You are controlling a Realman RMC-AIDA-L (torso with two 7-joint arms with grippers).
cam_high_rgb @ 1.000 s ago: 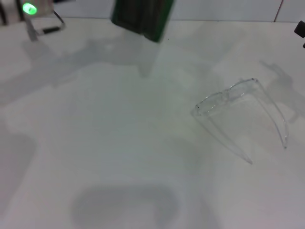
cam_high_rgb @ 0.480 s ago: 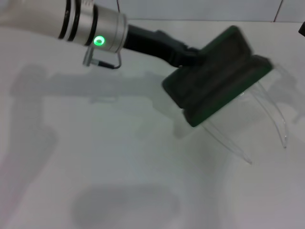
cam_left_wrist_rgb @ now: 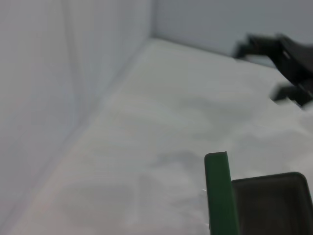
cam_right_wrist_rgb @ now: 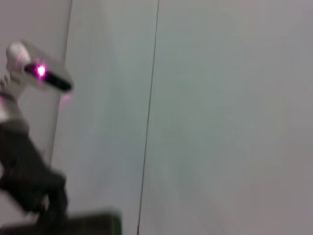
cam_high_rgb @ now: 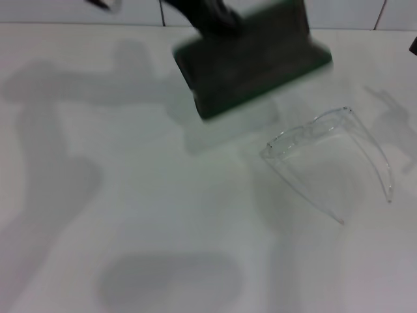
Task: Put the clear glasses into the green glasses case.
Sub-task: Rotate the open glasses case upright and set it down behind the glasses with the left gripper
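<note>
**One case in the air, one pair of glasses on the desk**

Head view: there is one green glasses case [cam_high_rgb: 251, 62] and one pair of clear glasses [cam_high_rgb: 329, 153]. The case hangs blurred above the far middle of the white desk [cam_high_rgb: 130, 215], carried by the left hand [cam_high_rgb: 218, 23], whose dark fingers meet the case at its far edge; the arm above it is cut off by the picture's top. The case's shadow falls on the desk below and just short of the glasses. The glasses lie on the desk to the right of the case, apart from it, lens toward the case and both thin arms unfolded, pointing toward the robot. Only a dark sliver of the right hand [cam_high_rgb: 413, 44] shows at the right edge; how its fingers stand cannot be told there.

Left wrist view: this adds the case's open inside, a bright green edge [cam_left_wrist_rgb: 221, 193] upright beside the dark lining [cam_left_wrist_rgb: 271, 205], both cut off. The right hand [cam_left_wrist_rgb: 283, 61] shows far off, blurred, fingers spread and holding nothing.

Right wrist view: the left arm [cam_right_wrist_rgb: 29, 142] shows with a pink light, gripping the case's dark top [cam_right_wrist_rgb: 63, 225] at the picture's edge. The glasses are out of sight here.
</note>
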